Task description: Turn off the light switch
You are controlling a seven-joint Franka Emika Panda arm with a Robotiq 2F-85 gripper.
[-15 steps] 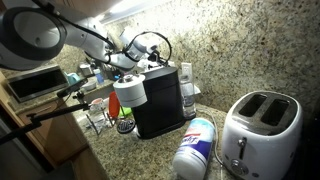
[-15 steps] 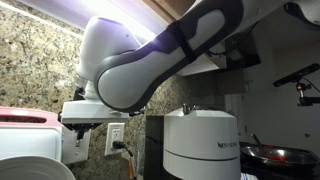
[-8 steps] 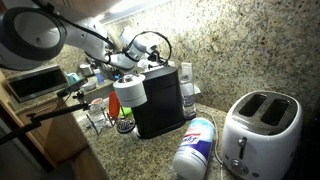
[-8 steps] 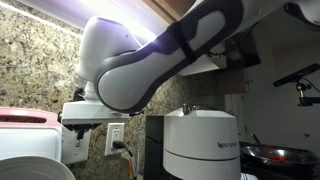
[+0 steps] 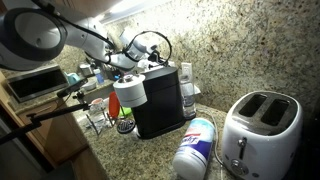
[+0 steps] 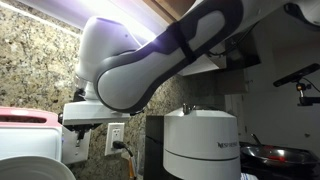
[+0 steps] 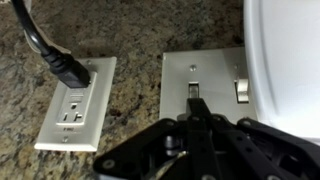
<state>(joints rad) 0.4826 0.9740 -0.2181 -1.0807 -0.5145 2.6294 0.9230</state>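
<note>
In the wrist view a grey switch plate (image 7: 205, 80) is on the granite wall, with one toggle (image 7: 195, 90) in the middle and another toggle (image 7: 241, 88) to its right. My gripper (image 7: 199, 106) is shut, its black fingers pressed together, with the tip right at the lower end of the middle toggle. In an exterior view the gripper (image 6: 72, 125) sits against the wall next to the outlet (image 6: 115, 138). In an exterior view the arm (image 5: 120, 52) reaches behind the black coffee machine (image 5: 160, 100); the switch is hidden there.
A white outlet (image 7: 78, 105) with a black plug (image 7: 68, 68) is left of the switch plate. A white rounded object (image 7: 285, 60) crowds the right side. A toaster (image 5: 260, 125), a wipes canister (image 5: 195, 148) and bottles (image 5: 125, 118) stand on the counter.
</note>
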